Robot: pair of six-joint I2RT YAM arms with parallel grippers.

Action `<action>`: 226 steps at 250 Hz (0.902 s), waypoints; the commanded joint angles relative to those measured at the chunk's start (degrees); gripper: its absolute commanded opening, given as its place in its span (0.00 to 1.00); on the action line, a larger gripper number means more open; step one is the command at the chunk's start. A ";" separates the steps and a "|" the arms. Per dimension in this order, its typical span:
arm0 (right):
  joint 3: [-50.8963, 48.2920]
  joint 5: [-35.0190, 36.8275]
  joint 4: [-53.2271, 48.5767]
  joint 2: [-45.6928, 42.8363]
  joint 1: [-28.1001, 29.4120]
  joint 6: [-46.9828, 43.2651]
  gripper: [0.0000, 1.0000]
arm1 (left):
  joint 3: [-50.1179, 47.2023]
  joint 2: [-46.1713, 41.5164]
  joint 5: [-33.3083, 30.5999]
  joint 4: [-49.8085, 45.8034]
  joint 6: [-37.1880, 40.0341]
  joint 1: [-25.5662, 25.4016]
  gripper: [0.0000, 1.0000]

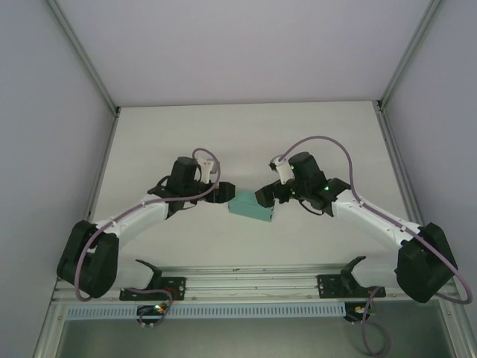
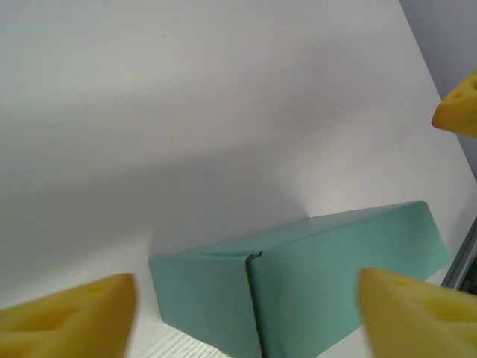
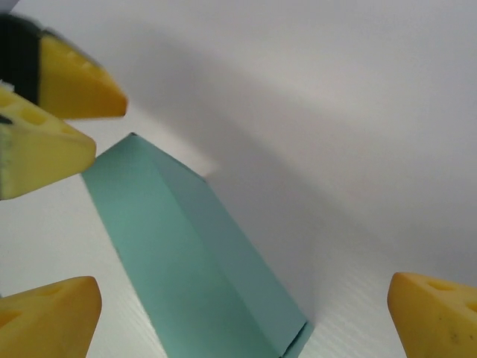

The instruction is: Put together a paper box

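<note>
Closest, along the near edge of the white table (image 1: 246,134): a grey metal rail (image 1: 246,280) and two black arm bases (image 1: 89,261). Up from there, two white and black arms (image 1: 141,216), both bent in toward the middle, each with a pink cable (image 1: 320,137) looped along.

A little farther in, at the middle of the table: the teal-green paper box (image 1: 251,209), small and long, made of thin card, folded up into its box shape. Lies flat on the table, a bit slanted, right between the two hands.

At the box's left end, the left hand (image 1: 222,192). Stands spread wide, pinching nothing. Seen from its own wrist: yellow wedge-shaped fingers (image 2: 67,317) far apart, one on each side of the box's short end, with a folded seam down the corner of the card. Cannot tell whether a finger brushes the card.

At the box's right end, the right hand (image 1: 264,198). Also spread wide, pinching nothing. Seen from its own wrist: yellow fingers (image 3: 436,317) low on both sides, the long box stretching away between, and the other hand's yellow tips (image 3: 67,86) at the far end.

Beyond, more white table, then the pale back wall (image 1: 246,45).
</note>
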 commanded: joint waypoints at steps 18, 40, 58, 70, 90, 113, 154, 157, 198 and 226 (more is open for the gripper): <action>3.75 -6.75 -6.93 2.59 1.24 -12.70 1.00 | 3.80 -5.62 -7.73 -6.29 1.03 1.64 1.00; 5.73 -6.64 -9.69 5.51 3.40 -18.74 1.00 | 3.08 -9.05 -13.81 -10.31 -0.72 3.96 1.00; 7.81 -3.25 -11.85 8.99 5.43 -22.81 1.00 | 1.02 -12.40 -15.67 -12.43 -1.55 6.34 1.00; 9.53 -0.64 -13.02 11.54 6.39 -24.46 1.00 | -0.89 -14.76 -15.86 -13.32 -2.37 8.38 1.00; 12.41 3.98 -14.47 16.45 7.60 -25.55 1.00 | -4.47 -19.15 -15.56 -13.99 -3.61 10.86 1.00; 14.20 8.36 -14.18 21.26 8.48 -26.82 1.00 | -7.85 -23.96 -15.64 -15.01 -4.33 12.80 1.00; 15.93 15.02 -14.46 28.46 11.30 -28.92 0.94 | -10.76 -30.34 -17.81 -19.29 -4.67 14.96 1.00; 16.00 15.76 -14.29 28.95 11.49 -28.94 0.94 | -10.82 -30.70 -17.99 -19.48 -4.73 15.09 1.00; 16.54 23.68 -12.94 33.54 12.93 -28.58 0.82 | -11.67 -32.44 -17.97 -18.76 -5.22 15.47 1.00; 15.61 29.19 -10.45 33.72 13.89 -28.73 0.64 | -11.21 -31.60 -17.61 -18.76 -5.24 15.59 1.00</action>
